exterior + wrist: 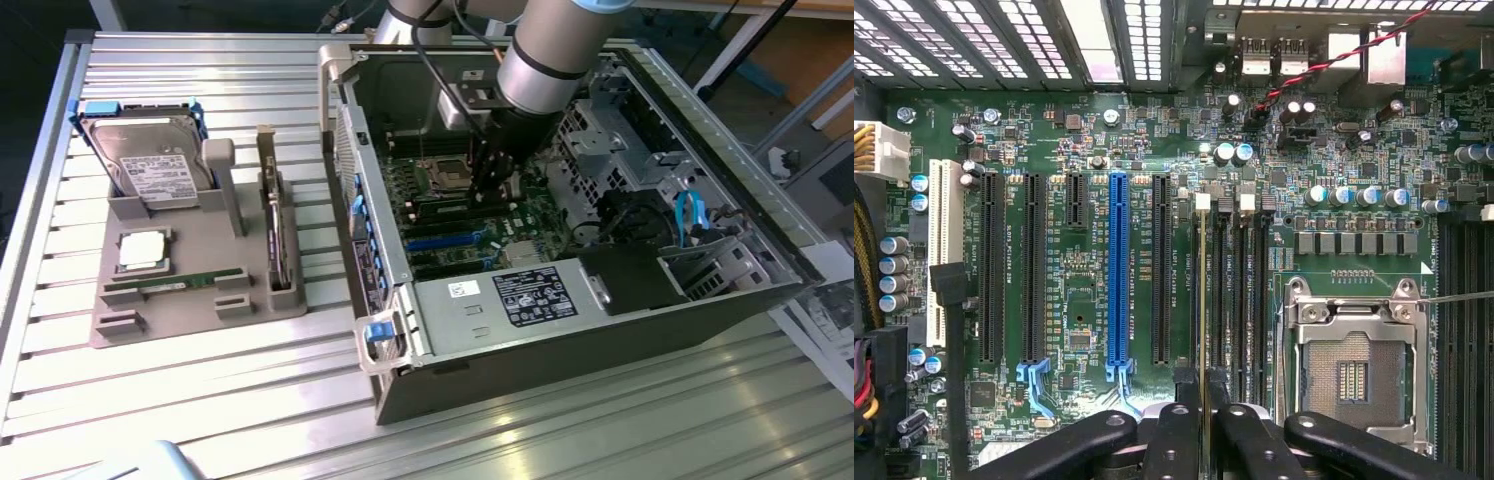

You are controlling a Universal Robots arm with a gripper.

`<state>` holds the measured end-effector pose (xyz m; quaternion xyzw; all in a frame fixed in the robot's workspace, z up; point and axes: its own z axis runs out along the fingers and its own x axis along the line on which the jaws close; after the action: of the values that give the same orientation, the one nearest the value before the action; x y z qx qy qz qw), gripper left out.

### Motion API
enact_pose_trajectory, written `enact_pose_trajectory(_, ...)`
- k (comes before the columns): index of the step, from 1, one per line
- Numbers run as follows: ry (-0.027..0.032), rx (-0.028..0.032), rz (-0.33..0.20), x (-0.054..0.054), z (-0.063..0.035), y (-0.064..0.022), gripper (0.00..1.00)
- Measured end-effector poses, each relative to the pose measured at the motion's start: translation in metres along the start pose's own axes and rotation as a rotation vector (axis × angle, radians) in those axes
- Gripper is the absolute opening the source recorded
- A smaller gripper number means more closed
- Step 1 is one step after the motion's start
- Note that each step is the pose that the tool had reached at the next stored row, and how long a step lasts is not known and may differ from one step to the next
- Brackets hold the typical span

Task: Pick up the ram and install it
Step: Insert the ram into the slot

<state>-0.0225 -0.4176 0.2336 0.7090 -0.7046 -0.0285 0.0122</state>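
Note:
My gripper [491, 185] reaches down into the open computer case [561, 300], above the motherboard. In the wrist view its two dark fingers [1174, 440] are shut on a ram stick [1204, 300]. The stick shows edge-on as a thin yellowish line. It hangs right over the row of dark memory slots [1232, 290], beside the empty processor socket [1351, 370]; I cannot tell whether it touches a slot. A second ram stick [174, 283], green and narrow, lies flat in the grey fixture [120, 325] on the exterior view's left.
The fixture also holds a hard drive [150, 170], a square silver processor [143, 250] and an upright dark expansion card [274, 240]. Inside the case are a blue expansion slot [1117, 270], black slots beside it, the power supply [534, 295] and drive cages [641, 170].

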Motion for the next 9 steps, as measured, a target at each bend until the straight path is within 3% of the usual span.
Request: enact_pose_trajectory(9,-0.0008,-0.0001,0.000,0.0003,0.0022,-0.0027,0.13)
